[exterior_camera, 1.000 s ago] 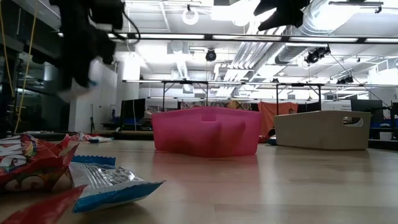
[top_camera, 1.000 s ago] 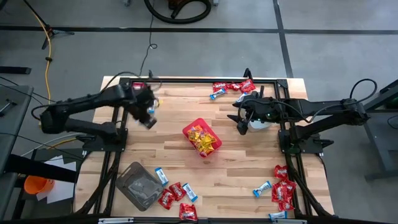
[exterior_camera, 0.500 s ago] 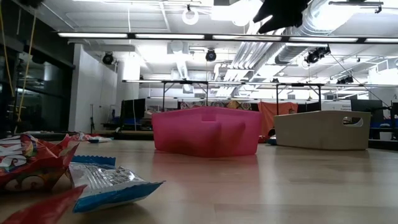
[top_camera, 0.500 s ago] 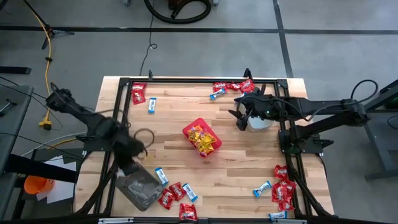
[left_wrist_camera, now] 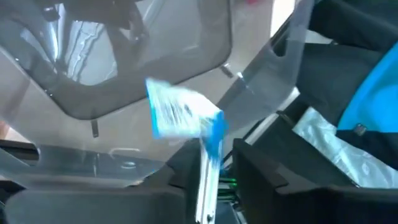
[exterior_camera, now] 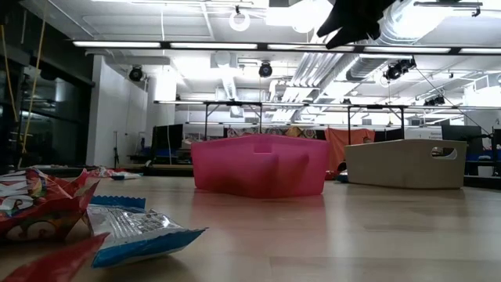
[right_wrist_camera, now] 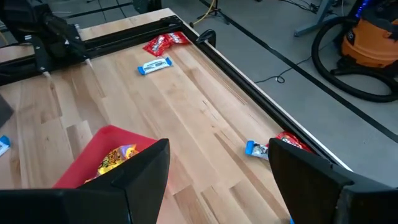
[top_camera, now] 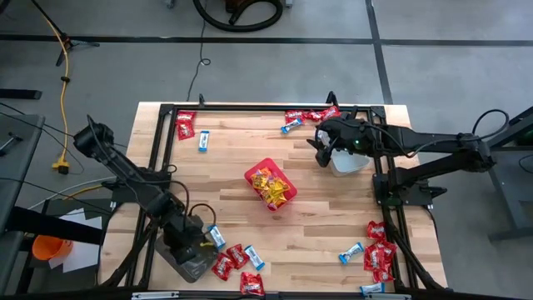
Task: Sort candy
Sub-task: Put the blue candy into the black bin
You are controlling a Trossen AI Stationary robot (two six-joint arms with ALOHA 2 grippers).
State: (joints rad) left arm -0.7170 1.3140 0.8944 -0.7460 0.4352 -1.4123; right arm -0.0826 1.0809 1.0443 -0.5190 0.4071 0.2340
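My left gripper (top_camera: 190, 239) hangs over the grey tub (top_camera: 185, 258) at the table's near left, opening to let go of a blue-and-white candy packet (left_wrist_camera: 183, 115); the tub's clear wall (left_wrist_camera: 124, 81) shows beyond it. My right gripper (top_camera: 321, 155) is open above the far right of the table, beside the white tub (top_camera: 348, 163), touching nothing; its fingers stand wide apart (right_wrist_camera: 217, 186). The red bin (top_camera: 271, 185) in the middle holds yellow packets. Loose red and blue-and-white packets lie flat on the table at the far edge (top_camera: 310, 117), near left (top_camera: 236, 260) and near right (top_camera: 379, 254). My left gripper's fingers have parted and the blue-and-white packet is coming free of them. The packet is out past the fingertips, in the air over the grey tub. The packet shows blurred.
A red packet (top_camera: 185, 127) and a blue-and-white one (top_camera: 204, 142) lie at the far left. A black frame (top_camera: 266, 108) runs round the table. In the low view the red bin (exterior_camera: 261, 164) and a beige tub (exterior_camera: 407, 163) stand ahead, with packets (exterior_camera: 133, 231) close by.
My left arm has swung from the table's far left toward the near edge and now hangs over the grey tub, letting go of the blue-and-white packet. It has dropped out of the low view. The right arm has barely moved.
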